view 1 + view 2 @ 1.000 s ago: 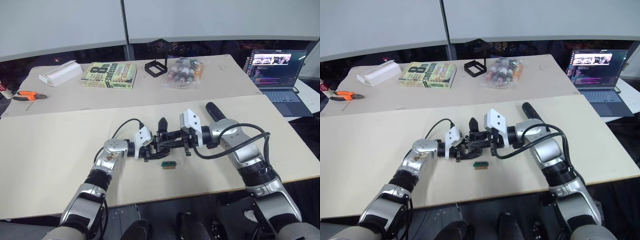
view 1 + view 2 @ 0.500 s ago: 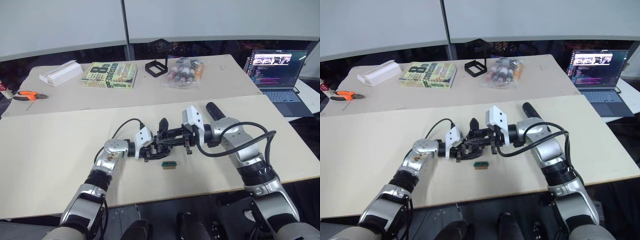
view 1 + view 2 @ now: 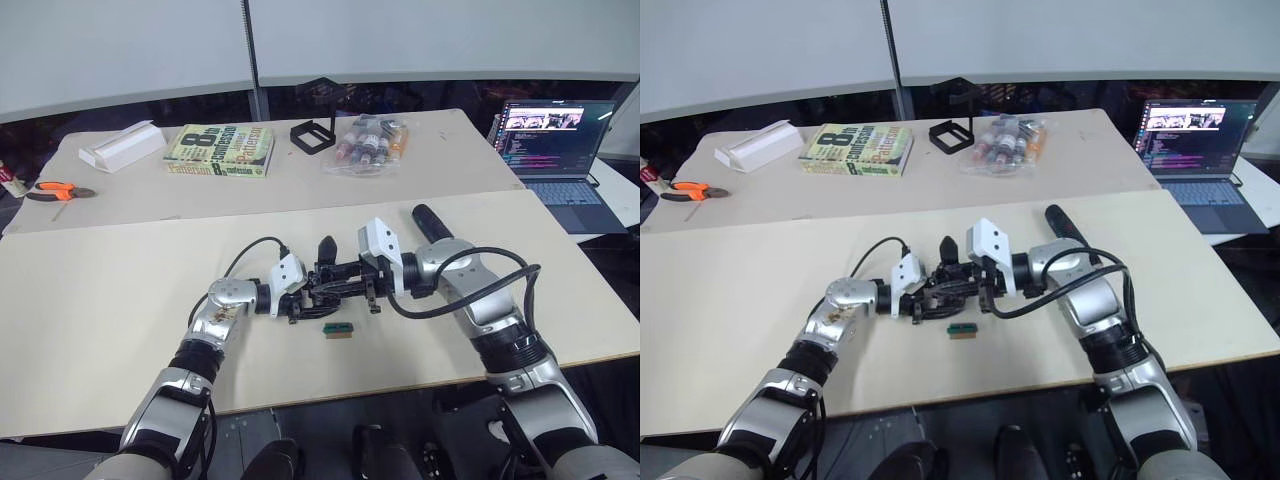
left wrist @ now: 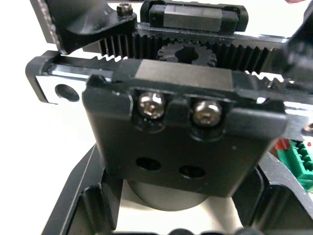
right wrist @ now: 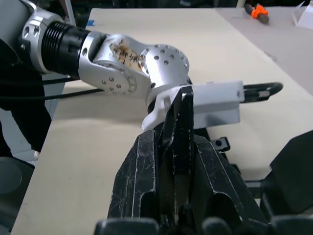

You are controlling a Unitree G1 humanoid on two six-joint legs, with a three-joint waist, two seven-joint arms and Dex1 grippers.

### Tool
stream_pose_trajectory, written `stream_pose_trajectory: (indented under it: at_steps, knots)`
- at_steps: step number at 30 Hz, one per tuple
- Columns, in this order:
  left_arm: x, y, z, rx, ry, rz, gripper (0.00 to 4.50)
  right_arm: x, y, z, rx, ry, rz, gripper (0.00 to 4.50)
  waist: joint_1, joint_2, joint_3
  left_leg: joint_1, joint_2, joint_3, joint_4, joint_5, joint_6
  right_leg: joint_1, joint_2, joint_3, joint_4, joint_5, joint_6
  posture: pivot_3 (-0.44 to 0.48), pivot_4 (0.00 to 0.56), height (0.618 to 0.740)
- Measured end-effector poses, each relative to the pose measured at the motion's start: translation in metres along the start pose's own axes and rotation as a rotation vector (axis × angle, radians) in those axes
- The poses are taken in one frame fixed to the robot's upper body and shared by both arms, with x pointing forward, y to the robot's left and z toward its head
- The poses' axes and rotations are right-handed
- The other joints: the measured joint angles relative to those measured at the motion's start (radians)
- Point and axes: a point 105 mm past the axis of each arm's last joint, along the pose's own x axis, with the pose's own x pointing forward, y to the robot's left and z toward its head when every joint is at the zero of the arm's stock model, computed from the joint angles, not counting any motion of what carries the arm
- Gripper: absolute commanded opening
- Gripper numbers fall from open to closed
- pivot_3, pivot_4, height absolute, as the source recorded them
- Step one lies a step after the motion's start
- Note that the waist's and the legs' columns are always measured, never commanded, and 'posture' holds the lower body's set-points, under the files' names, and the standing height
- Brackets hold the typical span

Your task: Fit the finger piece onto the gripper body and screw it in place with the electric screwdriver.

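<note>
Right gripper (image 5: 177,161), clamped on the finger piece (image 5: 180,128), has eased back in toward the gripper body (image 4: 177,142) held at the left gripper (image 3: 298,296), whose grip I cannot tell; fitting looks under way, electric screwdriver (image 3: 430,221) idle on the table (image 3: 120,290)

Left arm: reaches forward and inward over the table, forearm low, wrist turned toward the right arm. Left gripper (image 3: 303,297): clamped on the gripper body (image 4: 176,142), fingers either side of its base.

Right arm: elbow bent outward, forearm angled back toward the left arm, wrist level. Right gripper (image 3: 352,283): fingers (image 5: 146,181) pressed together around the finger piece (image 5: 179,142), pointing at the left gripper. The two grippers meet tip to tip.
</note>
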Motion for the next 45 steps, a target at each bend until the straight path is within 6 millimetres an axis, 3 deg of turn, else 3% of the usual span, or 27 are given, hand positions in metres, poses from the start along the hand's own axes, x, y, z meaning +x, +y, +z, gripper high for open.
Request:
stream_pose_trajectory:
  at_steps: [29, 45]
  knots:
    - [0.000, -0.001, -0.001, 0.000, -0.003, 0.018, 2.36, -0.001, -0.006, -0.002, -0.016, 0.108, 0.043, 0.39, 0.001, 0.000, -0.001, 0.001, 0.000, 0.000, 0.000, 0.000, 0.000, 0.001, 0.000, 0.000, 0.000, 0.000, 0.000, 0.000, 0.150, 0.740]
    - [-0.004, -0.001, -0.013, -0.049, 0.028, 0.048, 2.36, 0.009, -0.018, -0.015, 0.111, 0.100, 0.062, 0.39, -0.009, 0.000, -0.024, 0.012, 0.001, 0.001, -0.005, -0.001, 0.000, 0.007, 0.000, 0.000, 0.001, 0.000, -0.001, 0.000, 0.150, 0.740]
